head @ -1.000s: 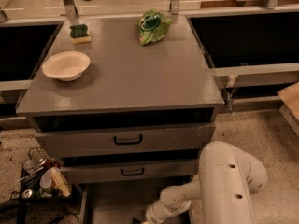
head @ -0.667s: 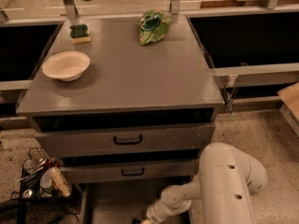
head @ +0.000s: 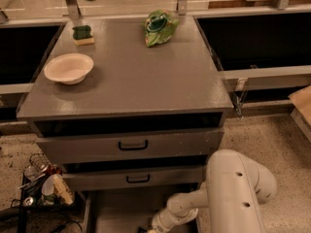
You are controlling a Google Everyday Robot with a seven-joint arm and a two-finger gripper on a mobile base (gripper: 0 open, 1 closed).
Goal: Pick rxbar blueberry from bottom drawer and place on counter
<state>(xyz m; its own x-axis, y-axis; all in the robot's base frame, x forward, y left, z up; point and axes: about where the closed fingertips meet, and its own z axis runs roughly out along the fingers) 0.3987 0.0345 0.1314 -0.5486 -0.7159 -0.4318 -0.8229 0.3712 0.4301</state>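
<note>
Nothing had visibly shifted since a second earlier: the white arm (head: pixel 235 193) stayed bent down from the lower right into the open bottom drawer (head: pixel 119 210), and the things on the counter (head: pixel 146 86) lay where they were. The gripper (head: pixel 151 228) sat low inside the drawer at the very bottom edge of the view, mostly cut off, so whether it was apart, together or clamped on anything could not be told. The rxbar could not be made out; if it was in the drawer, it lay hidden by the wrist or below the frame edge, and neither its long axis nor which way it pointed could be read. Left of the wrist a stretch of plain grey drawer floor showed, bounded by a thin left wall, while the drawer's front was cut off. Above it, two shut drawers with black handles (head: pixel 132 145) overhung the drawer's rear. On the counter, a bowl (head: pixel 68 68) stood near the left edge, a sponge (head: pixel 83 34) at the back left, and a green bag (head: pixel 159 27) at the back middle, all well apart; the front and right of the top showed bare grey surface up to squared edges.
</note>
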